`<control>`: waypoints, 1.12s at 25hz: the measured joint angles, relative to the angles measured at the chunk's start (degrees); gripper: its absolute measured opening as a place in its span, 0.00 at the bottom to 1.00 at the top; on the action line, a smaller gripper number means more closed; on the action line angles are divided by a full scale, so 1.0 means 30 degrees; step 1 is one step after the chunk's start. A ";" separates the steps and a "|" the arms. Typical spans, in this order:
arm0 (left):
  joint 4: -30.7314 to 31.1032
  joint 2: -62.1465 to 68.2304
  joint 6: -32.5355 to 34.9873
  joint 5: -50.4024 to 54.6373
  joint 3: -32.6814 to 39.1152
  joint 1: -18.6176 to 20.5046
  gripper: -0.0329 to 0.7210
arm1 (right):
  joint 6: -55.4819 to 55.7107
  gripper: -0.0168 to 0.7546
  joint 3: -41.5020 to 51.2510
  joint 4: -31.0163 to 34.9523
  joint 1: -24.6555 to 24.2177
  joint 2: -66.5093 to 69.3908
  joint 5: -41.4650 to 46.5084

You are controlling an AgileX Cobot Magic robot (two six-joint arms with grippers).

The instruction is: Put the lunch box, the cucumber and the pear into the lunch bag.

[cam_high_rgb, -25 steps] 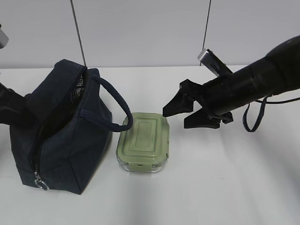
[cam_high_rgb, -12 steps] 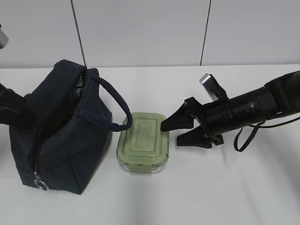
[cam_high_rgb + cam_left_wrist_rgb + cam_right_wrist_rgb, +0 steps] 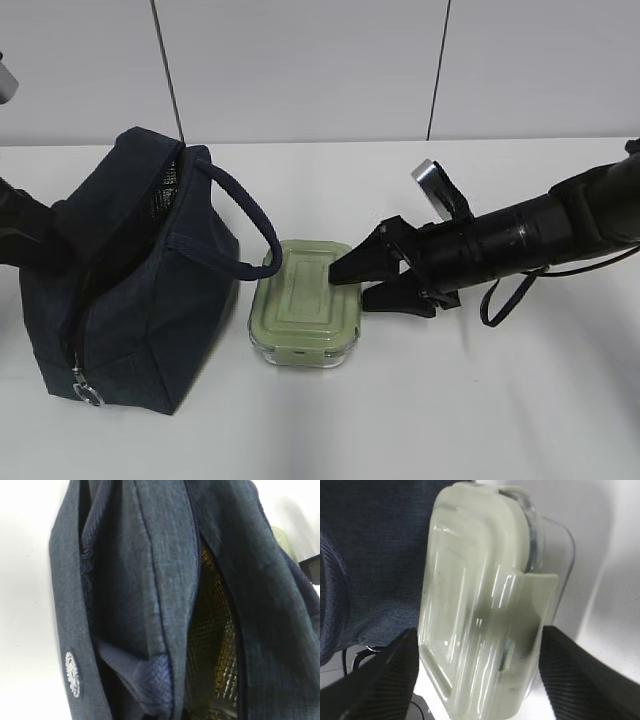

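Observation:
The lunch bag, dark navy, stands tilted at the left with its top gaping; the left wrist view looks into it and shows the foil lining. The lunch box, with its sage-green lid, lies flat on the table just right of the bag. My right gripper is open, with its fingers astride the box's right end. In the right wrist view the box sits between the open fingers of my right gripper. My left arm reaches in from the left, and its closed gripper holds the bag's left rim. The cucumber and the pear are out of view.
The bag's loop handle arches over toward the box's left edge. A zipper ring pull hangs at the bag's lower front corner. A white wall stands behind the white table.
My right gripper has come down and to the left, from above the table to level with the lunch box, and its open fingers now straddle the box's right end. The bag and the box have not moved.

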 joint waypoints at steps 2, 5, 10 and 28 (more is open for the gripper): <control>0.0000 0.0000 0.0000 0.0000 0.0000 0.0000 0.05 | -0.0152 0.76 0.0000 0.0049 0.0029 0.0091 -0.0135; 0.0012 0.0000 0.0000 0.0000 0.0000 0.0000 0.05 | -0.0193 0.76 0.0000 0.0076 0.0046 0.0175 -0.0356; 0.0045 0.0000 0.0000 0.0000 0.0000 0.0000 0.05 | -0.0577 0.76 0.0000 0.0324 0.0046 0.0249 -0.0446; 0.0110 0.0000 0.0000 0.0000 0.0000 0.0000 0.05 | -0.0846 0.76 0.0000 0.0689 0.0046 0.0249 -0.0902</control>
